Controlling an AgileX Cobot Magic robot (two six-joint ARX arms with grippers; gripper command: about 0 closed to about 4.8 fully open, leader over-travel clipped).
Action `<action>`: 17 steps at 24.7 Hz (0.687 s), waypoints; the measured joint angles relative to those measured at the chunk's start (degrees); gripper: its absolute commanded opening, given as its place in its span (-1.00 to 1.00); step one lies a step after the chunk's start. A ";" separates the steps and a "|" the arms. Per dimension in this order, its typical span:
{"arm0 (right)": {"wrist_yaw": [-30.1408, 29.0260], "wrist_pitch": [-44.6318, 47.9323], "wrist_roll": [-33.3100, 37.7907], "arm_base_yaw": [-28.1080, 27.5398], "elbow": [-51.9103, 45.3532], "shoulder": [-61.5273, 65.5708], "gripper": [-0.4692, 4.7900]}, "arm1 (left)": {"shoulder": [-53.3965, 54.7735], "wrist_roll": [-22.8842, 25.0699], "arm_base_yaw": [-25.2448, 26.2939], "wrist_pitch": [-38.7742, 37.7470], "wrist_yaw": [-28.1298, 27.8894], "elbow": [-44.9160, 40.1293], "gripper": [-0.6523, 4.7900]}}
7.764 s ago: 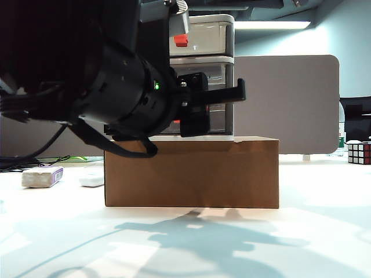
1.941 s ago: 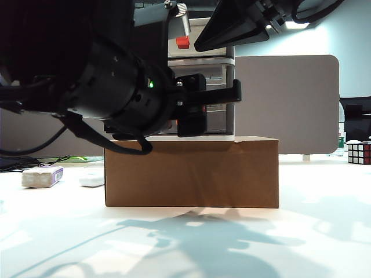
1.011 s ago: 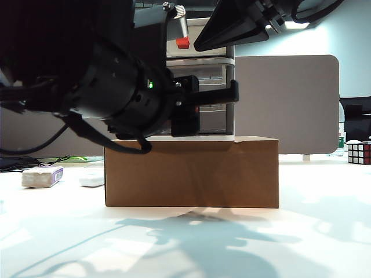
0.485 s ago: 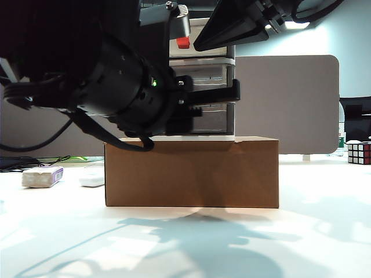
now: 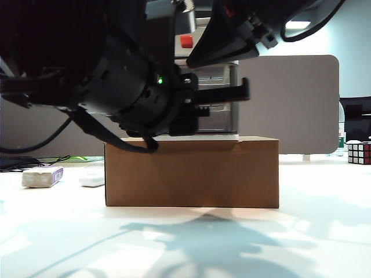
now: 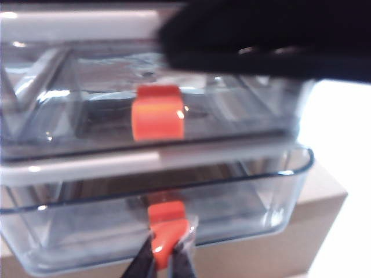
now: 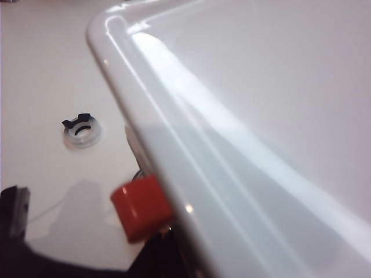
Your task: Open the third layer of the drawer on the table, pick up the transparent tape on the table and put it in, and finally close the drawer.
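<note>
Red-orange handle (image 6: 165, 230) of third layer (image 6: 243, 200) — pinched by left gripper (image 6: 164, 262)

Left gripper (image 6: 165, 263) is clamped on the third layer (image 6: 174, 229) handle, and the right arm (image 5: 243, 29) crowds over the drawer (image 5: 217, 98). Table (image 5: 324, 231) in front of the box (image 5: 191, 172) is open.

A plain brown cardboard box (image 5: 191, 172) fills the middle of the frame. A Rubik's cube (image 5: 359, 153) sits at the right edge; a small white-and-purple block (image 5: 42, 176) lies lower left.
</note>
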 measured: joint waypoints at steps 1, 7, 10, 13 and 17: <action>0.07 0.02 0.00 0.02 0.00 0.24 -0.84 | 0.00 0.02 -0.98 0.00 -0.87 0.00 -0.78; 0.98 0.92 0.00 -0.02 0.00 0.81 -0.84 | -0.02 0.00 -8.02 -0.83 -9.03 -0.09 -0.78; 0.98 1.46 0.00 -0.02 0.00 0.81 -0.84 | -0.26 -0.02 -11.02 -0.83 -11.19 -0.79 -0.78; 0.96 1.49 0.00 0.00 0.00 0.81 -0.84 | -0.26 -0.02 -13.55 -0.87 -13.90 -1.16 -0.78; 0.94 1.79 0.13 0.00 0.00 0.81 -0.84 | -0.26 0.00 -17.20 -0.92 -19.37 -1.20 -0.78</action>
